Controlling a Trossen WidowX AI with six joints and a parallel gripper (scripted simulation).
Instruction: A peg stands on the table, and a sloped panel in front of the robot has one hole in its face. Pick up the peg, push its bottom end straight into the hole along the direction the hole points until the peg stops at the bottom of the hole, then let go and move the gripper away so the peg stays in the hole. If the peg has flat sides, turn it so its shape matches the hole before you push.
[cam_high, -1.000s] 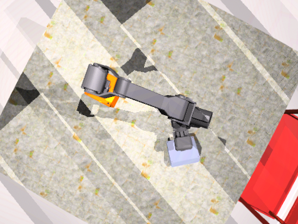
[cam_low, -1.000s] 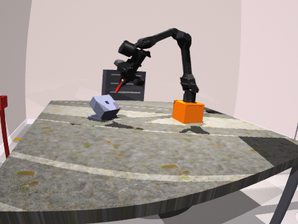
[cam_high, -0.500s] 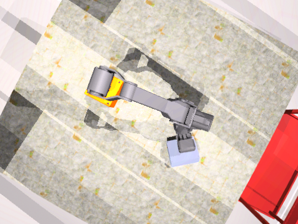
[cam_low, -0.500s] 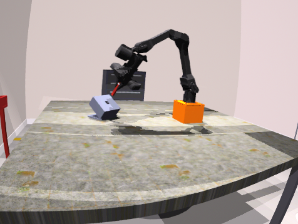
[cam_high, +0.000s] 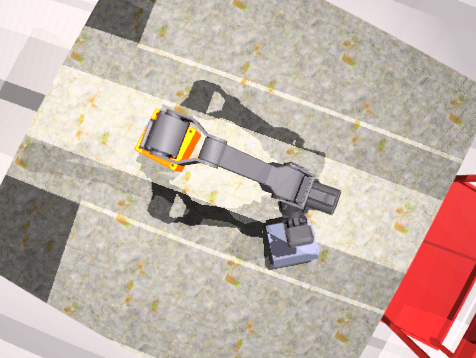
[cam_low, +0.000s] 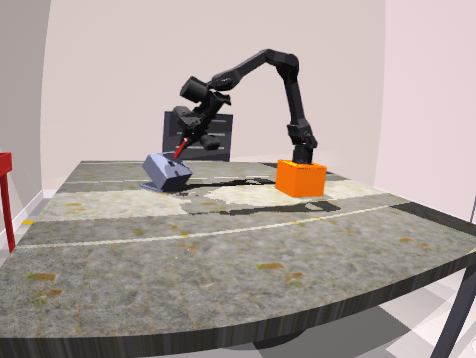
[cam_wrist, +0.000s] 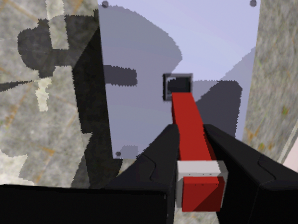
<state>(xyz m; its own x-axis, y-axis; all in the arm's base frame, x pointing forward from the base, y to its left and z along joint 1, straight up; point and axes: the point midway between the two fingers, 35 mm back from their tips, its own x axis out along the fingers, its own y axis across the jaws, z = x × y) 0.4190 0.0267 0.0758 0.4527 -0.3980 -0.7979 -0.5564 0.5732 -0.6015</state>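
Observation:
My gripper (cam_low: 187, 139) (cam_wrist: 188, 133) is shut on the red square peg (cam_low: 180, 149) (cam_wrist: 190, 117), which has a pale collar near its top end. The peg is tilted, its bottom end toward the sloped face. The lavender panel block (cam_high: 296, 258) (cam_low: 156, 171) (cam_wrist: 142, 35) lies under the gripper. Its square hole (cam_wrist: 183, 85) shows in the wrist view just beyond the peg's tip, which overlaps the hole's lower edge. The peg's flat sides look roughly in line with the hole. Whether the tip touches the face or the hole's rim cannot be told. In the top view the arm hides the peg and hole.
The orange base block (cam_high: 191, 145) (cam_low: 300, 181) carries the arm, to the right of the panel in the exterior view. A red frame (cam_high: 440, 260) (cam_low: 6, 185) stands beyond the table's edge. A dark slatted cabinet (cam_low: 223, 131) stands behind the table. Arm shadows cross the panel's face.

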